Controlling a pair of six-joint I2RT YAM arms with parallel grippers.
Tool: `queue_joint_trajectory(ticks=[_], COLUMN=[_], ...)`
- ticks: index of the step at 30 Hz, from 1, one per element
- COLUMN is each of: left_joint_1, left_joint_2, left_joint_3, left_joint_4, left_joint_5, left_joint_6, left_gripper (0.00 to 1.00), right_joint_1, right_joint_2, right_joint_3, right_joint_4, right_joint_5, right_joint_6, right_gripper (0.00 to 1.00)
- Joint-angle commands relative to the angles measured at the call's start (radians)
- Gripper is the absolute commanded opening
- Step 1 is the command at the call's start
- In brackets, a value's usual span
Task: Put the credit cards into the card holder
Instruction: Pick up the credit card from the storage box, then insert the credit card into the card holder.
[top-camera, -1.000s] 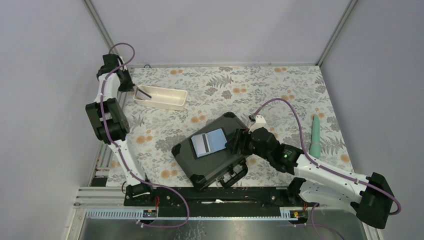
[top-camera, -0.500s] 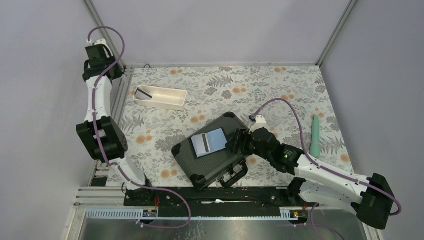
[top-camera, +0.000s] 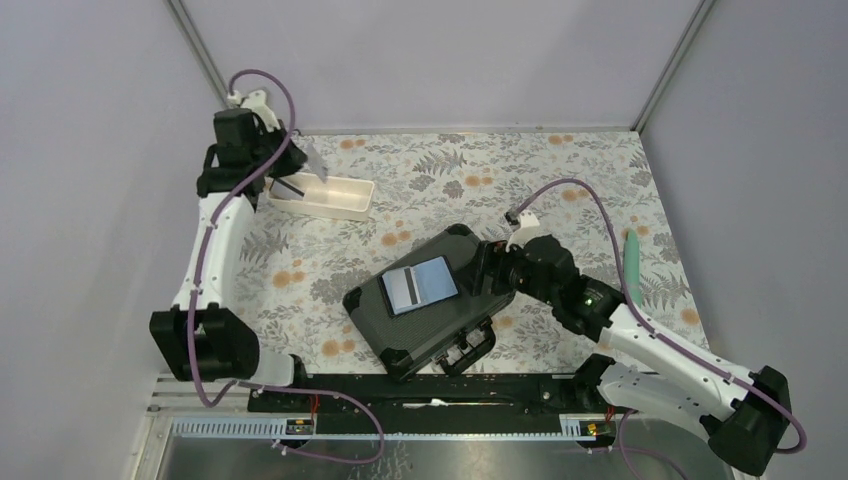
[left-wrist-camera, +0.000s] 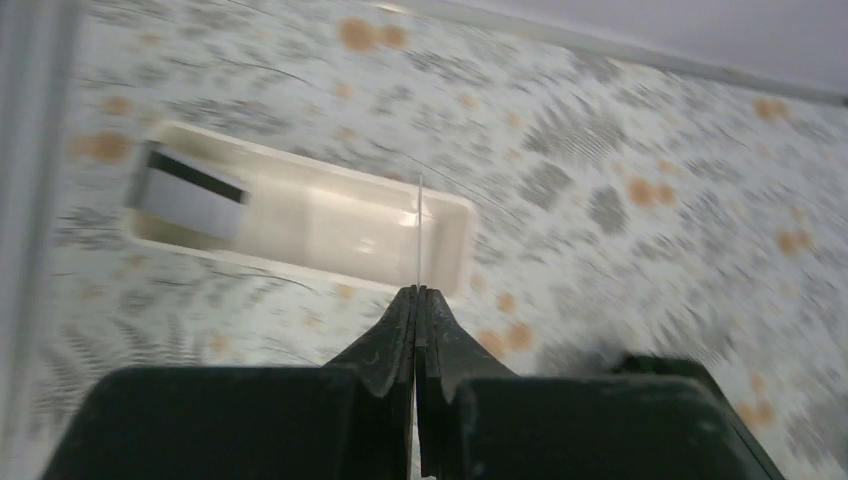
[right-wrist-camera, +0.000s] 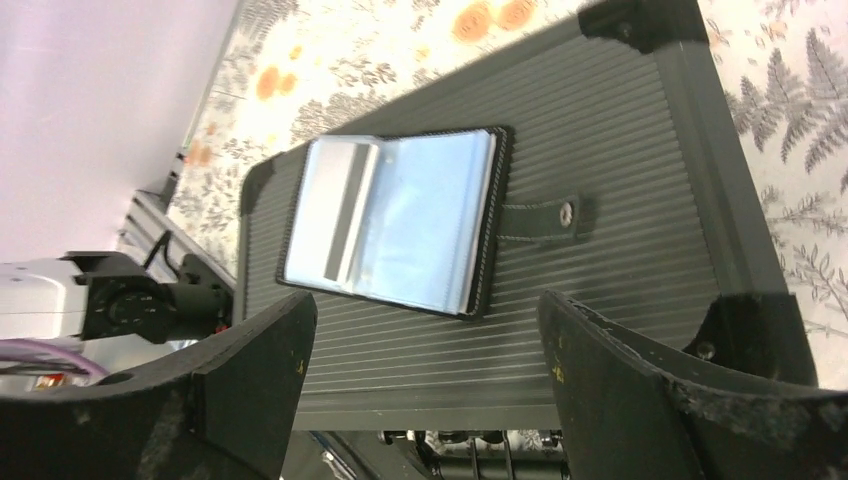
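Since the earlier frame our left arm has swung in from the far-left edge of the table (top-camera: 560, 180) and now hangs over the white tray (top-camera: 345, 210) (left-wrist-camera: 300, 268), while the right arm has risen a little. Our left tool (top-camera: 300, 163) (left-wrist-camera: 417, 295) is pinched tight on a pale credit card (top-camera: 312, 160) (left-wrist-camera: 419, 235), seen edge-on from the wrist. A striped credit card (top-camera: 290, 187) (left-wrist-camera: 190, 195) lies at the tray's left end. Our right tool (top-camera: 483, 272) (right-wrist-camera: 425, 305) stands wide open, holding nothing, just beside the card holder (top-camera: 420, 284) (right-wrist-camera: 395, 220). The holder lies open on the black hard case (top-camera: 430, 325) (right-wrist-camera: 620, 120), with another card (right-wrist-camera: 345, 210) in its left pocket.
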Motion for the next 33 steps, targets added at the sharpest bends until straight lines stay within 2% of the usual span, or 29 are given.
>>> queue_joint_trajectory(ticks=[1,10,14,19,24,28,33], left_joint_1=[-0.079,-0.316,-0.398,-0.445,-0.494,-0.521,-0.541], left_joint_2=[-0.148,-0.320,-0.388,-0.445,-0.471,-0.474,-0.485], left_joint_3=[-0.106,-0.374,-0.473,-0.534,-0.582,-0.592,-0.611], left_joint_4=[0.022,0.062,0.174,0.255,0.341,0.349,0.387], left_joint_5=[0.223,0.582,0.730,0.818,0.892,0.909,0.914], left_joint_6=[-0.054,-0.097,-0.171,-0.249,-0.301,-0.306,-0.328], left_gripper=[0.00,0.00,0.00,0.00,0.00,0.00,0.00], right_joint_1=[-0.079,-0.106,-0.105,-0.106,-0.106,-0.105,-0.106], right_joint_2=[-0.025,-0.057,-0.050,-0.013,0.041,0.072,0.090], right_joint_3=[0.083,0.124,0.133,0.133,0.130,0.112,0.084], right_joint_4=[0.013,0.066,0.061,0.060,0.109,0.216,0.311], right_joint_5=[-0.240,-0.534,-0.555,-0.536,-0.589,-0.692,-0.739], right_joint_6=[-0.102,-0.141,-0.147,-0.145,-0.124,-0.067,-0.012], right_gripper=[0.88,0.89,0.89,0.88,0.86,0.74,0.48])
